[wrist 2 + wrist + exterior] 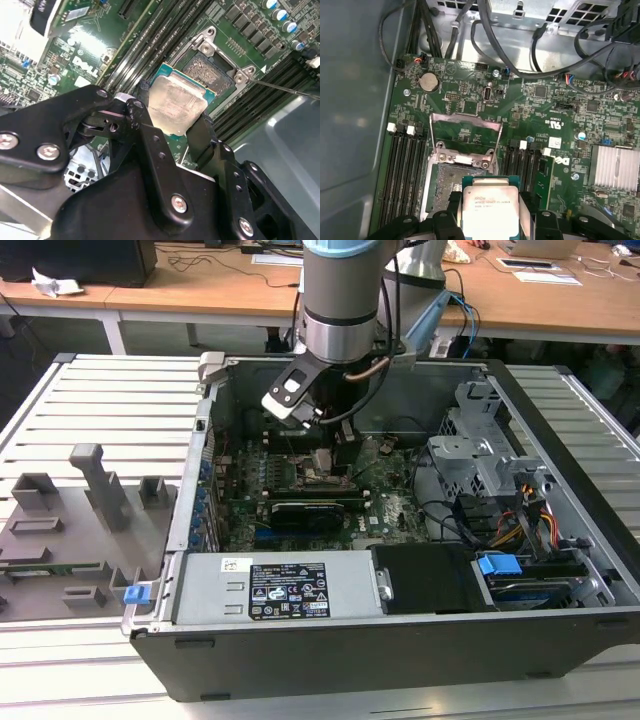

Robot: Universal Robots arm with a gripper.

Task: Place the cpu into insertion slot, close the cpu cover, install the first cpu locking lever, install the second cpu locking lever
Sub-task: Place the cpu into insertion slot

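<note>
Tool is gripping the chip by two edges | chip is hanging over the open socket | cover is standing raised beside it

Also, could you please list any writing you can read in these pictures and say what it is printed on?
Chip in the gripper: printed lines on its metal top, too small to read.
Stickers on the grey box: too small to read.
White logo on the green board: a maker's mark, left unquoted; the fine print around it is too small to read.
</note>
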